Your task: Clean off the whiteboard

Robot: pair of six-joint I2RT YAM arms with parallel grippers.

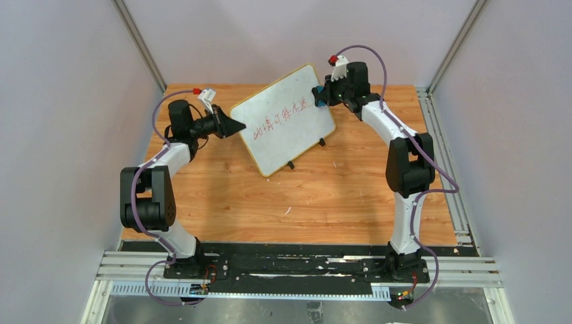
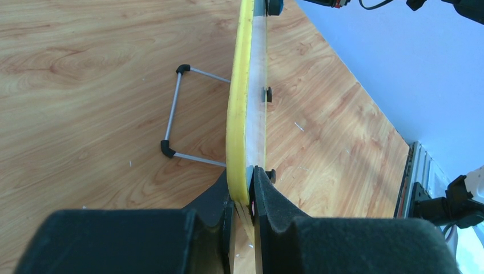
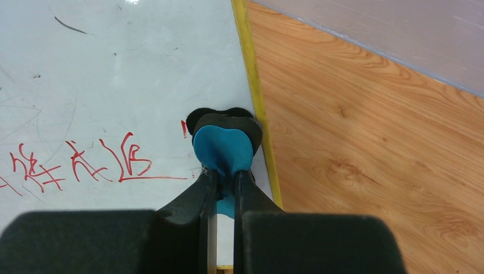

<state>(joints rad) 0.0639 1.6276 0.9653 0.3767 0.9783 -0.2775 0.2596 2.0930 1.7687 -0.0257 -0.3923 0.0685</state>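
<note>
The whiteboard (image 1: 287,135) is standing propped near the middle of the table's (image 1: 317,202) far edge, its red writing (image 1: 280,116) not yet wiped. My left gripper (image 1: 235,126) is clamping its left yellow edge. My right gripper (image 1: 317,96) is pinching the eraser (image 3: 224,149), holding it at the board face near the right edge, just beside the last stroke.

Risks, as I am judging them: pressing hard may be tipping the board on its wire stand (image 2: 171,114) or twisting it out of the left clamp, and the soft eraser may be folding.

Wood-grain top. Grey walls (image 1: 270,34) are closing in three sides.
</note>
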